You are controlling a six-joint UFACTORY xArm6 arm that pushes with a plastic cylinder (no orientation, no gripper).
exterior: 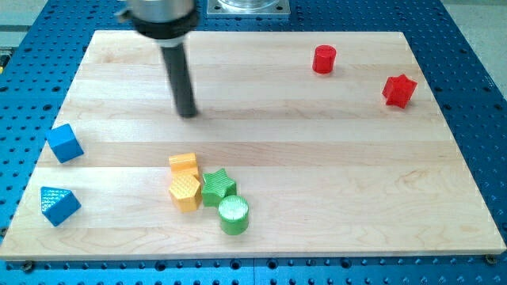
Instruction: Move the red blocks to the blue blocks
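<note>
A red cylinder (323,59) stands near the view's top right. A red star block (399,90) lies further right, close to the board's right edge. A blue cube (64,143) sits at the view's left edge, and a blue triangular block (59,205) lies below it near the bottom left corner. My tip (188,113) rests on the board left of centre in the upper half, far left of both red blocks and to the upper right of the blue cube. It touches no block.
A cluster sits below my tip: a yellow block (184,165), a yellow hexagonal block (184,192), a green star (218,188) and a green cylinder (234,214). The wooden board (317,174) lies on a blue perforated table.
</note>
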